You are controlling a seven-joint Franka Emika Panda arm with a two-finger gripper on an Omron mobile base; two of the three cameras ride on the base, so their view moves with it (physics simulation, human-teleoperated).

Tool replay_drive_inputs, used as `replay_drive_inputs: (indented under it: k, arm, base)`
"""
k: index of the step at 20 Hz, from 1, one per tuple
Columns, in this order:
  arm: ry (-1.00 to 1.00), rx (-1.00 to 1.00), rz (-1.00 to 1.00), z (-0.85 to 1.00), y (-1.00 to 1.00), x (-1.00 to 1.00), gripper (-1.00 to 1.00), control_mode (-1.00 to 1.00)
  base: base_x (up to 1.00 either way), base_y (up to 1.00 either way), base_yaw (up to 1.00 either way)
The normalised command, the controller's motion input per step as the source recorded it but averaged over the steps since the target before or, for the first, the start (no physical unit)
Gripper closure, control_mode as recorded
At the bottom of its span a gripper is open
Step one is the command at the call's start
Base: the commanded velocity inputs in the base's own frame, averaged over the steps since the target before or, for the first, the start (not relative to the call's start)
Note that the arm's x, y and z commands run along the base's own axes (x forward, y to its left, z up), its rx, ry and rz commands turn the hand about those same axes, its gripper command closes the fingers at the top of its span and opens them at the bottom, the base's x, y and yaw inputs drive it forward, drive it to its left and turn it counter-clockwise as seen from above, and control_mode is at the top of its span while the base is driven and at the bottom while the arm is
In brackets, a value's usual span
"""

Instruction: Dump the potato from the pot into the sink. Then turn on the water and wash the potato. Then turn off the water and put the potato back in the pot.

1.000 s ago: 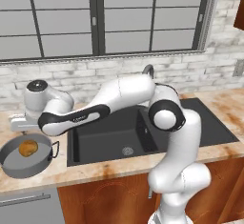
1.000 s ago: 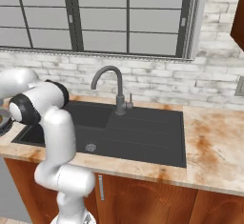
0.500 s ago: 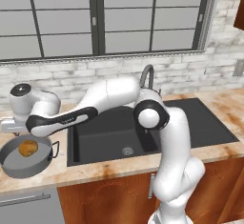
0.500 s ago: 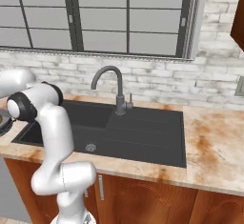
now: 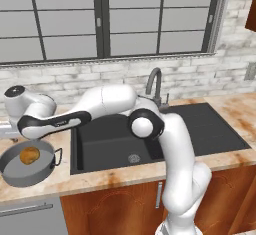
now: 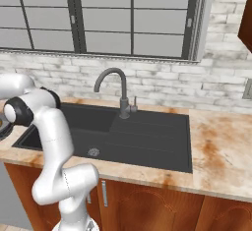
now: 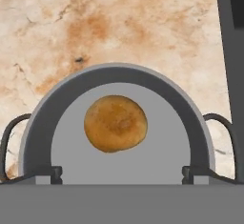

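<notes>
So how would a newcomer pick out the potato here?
Find the dark sink under the window; on the counter beside it sits a shallow grey pot. The potato is the golden-brown lump inside, the only rounded orange thing there.

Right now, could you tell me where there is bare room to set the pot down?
The widest free patch is the counter right of the sink, up to the brick wall. The sink's basin around the drain is bare too. Left of the sink it is crowded: the pot with the potato fills that counter.
</notes>
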Motion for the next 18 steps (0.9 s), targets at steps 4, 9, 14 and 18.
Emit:
replay_drive_inputs:
  k: [4, 9, 14, 18]
  arm:
    - [0.04, 0.0, 0.0, -0.28, -0.01, 0.1, -1.0, -1.0]
    - [0.0, 0.0, 0.0, -0.4, 0.0, 0.09, -1.0, -1.0]
    - [0.0, 0.0, 0.0, -0.44, 0.0, 0.14, -1.0, -1.0]
    - [0.0, 0.0, 0.0, -0.42, 0.0, 0.13, -1.0, -1.0]
  base:
    - [0.0, 0.0, 0.0]
    - [0.0, 0.0, 0.0]
    - [0.0, 0.0, 0.0]
    - [0.0, 0.0, 0.0]
